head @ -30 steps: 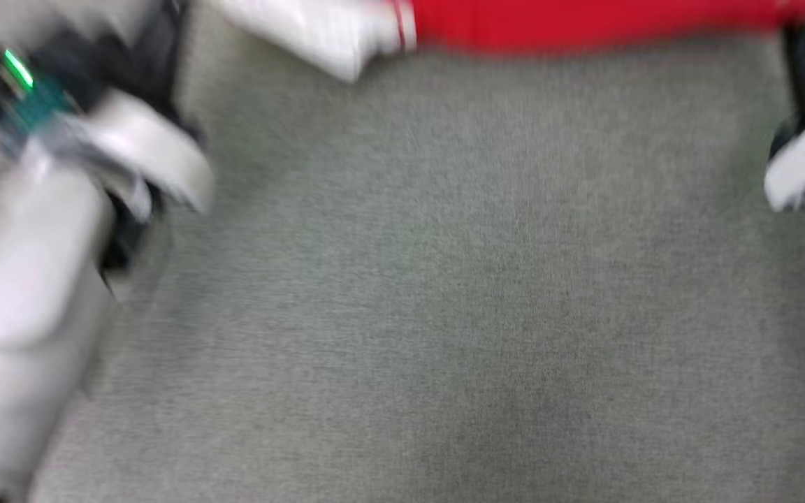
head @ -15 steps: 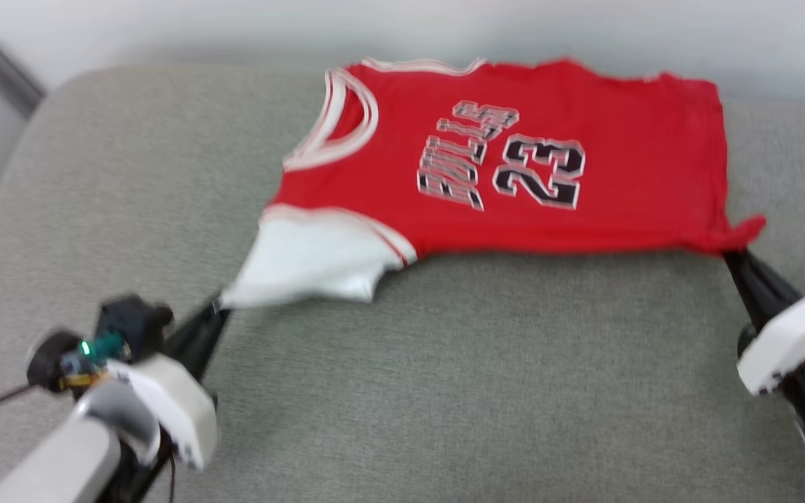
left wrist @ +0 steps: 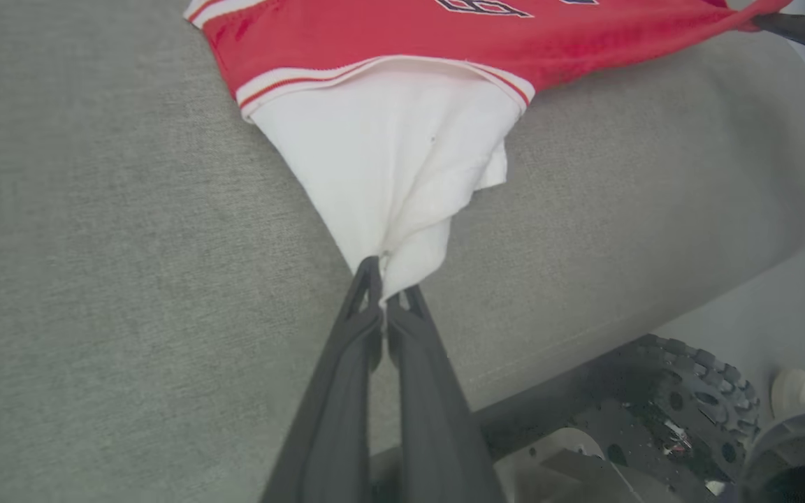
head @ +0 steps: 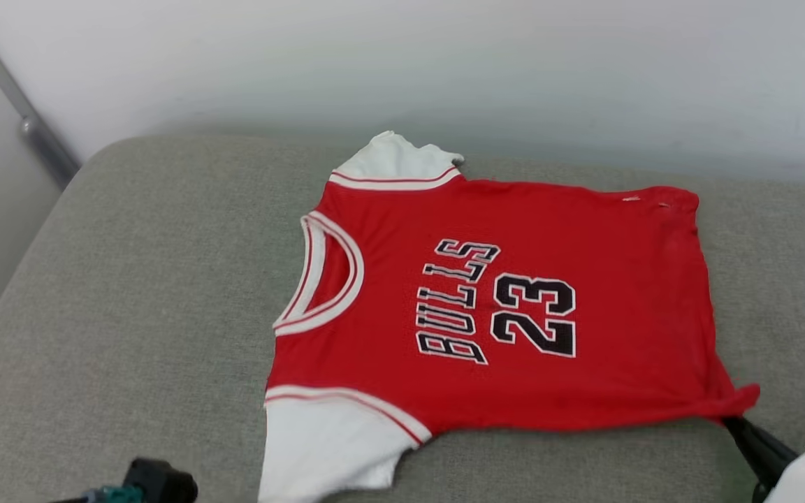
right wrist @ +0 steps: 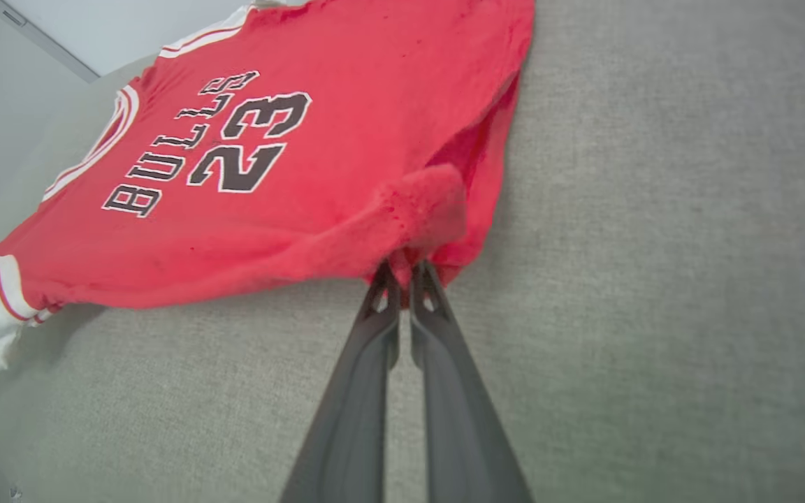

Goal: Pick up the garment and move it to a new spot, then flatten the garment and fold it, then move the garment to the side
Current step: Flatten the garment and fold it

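- In the left wrist view, the left tool (left wrist: 383,283) is seen stretched out low over the grey cushion (left wrist: 130,279). Its two dark fingers are clamped together on the tip of a white sleeve (left wrist: 388,161) of the garment (left wrist: 374,35), and the sleeve fans out from the fingertips toward 12 o'clock.
- In the right wrist view, the right tool (right wrist: 402,276) is extended in the same way. Its fingers are pinched on a bunched red corner of the hem, and the rest of the shirt spreads from that corner toward 10 o'clock.
- In the head view, the right tool's fingers are met at the near hem corner, at 4 o'clock of the shirt. The gripped sleeve runs off the bottom edge at 7 o'clock.
- The shirt is laid front up on the cushion, with the neckline toward 9 o'clock and the hem toward 3 o'clock. The lettering and the number 23 are seen near the middle.
- One garment, two white sleeves and two tools are counted, and one corner is held by each tool.
- A pale wall (head: 444,70) is seen beyond the cushion at 12 o'clock.
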Tool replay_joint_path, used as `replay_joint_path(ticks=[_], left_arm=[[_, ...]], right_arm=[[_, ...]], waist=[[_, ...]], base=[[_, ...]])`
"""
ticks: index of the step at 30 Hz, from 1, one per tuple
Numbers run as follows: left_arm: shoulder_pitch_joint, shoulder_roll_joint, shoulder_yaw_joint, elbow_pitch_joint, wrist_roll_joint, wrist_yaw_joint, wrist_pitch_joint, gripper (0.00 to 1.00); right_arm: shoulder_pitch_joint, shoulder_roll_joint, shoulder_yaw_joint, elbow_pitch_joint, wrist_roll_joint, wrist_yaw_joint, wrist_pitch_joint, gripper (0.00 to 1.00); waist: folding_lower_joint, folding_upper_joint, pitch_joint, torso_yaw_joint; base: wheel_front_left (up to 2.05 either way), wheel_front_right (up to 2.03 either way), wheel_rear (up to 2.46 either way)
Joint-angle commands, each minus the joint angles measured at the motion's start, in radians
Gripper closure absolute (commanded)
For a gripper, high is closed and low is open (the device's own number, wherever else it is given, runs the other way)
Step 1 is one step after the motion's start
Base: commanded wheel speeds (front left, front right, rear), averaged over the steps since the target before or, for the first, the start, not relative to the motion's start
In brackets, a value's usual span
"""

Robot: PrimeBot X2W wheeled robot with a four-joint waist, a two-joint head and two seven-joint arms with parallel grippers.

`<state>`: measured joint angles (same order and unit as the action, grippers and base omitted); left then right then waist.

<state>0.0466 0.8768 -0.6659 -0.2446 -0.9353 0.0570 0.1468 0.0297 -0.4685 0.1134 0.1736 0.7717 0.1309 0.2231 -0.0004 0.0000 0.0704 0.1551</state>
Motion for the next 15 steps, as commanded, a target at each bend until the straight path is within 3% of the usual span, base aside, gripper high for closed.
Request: replay_joint_path(ticks=[1,8,15], left_arm=[[0.037,0.011,-0.008,-0.024,-0.026,-0.003,0.018,1.0],[0.103,0.085,-0.02,-0.091,-0.108,-0.029,0.086,1.0],[0.035,0.098,0.052,-0.109,-0.09,-0.034,0.018,1.0]], right_arm=[[0.042,-0.003,-0.012,-0.024,0.013,0.0,0.013,1.0],[0.175,0.007,-0.066,-0.138,0.028,0.0,0.095,1.0],[0.179,0.026,-0.114,-0.22,0.054,0.0,0.154,1.0]], waist=[[0.0004,0.0,-0.003,-0.006],[0.0004,0.0,0.0,-0.029],[0.0004,0.0,0.02,-0.053]], base=[[0.0,0.0,0.0],[0.0,0.0,0.0],[0.0,0.0,0.0]])
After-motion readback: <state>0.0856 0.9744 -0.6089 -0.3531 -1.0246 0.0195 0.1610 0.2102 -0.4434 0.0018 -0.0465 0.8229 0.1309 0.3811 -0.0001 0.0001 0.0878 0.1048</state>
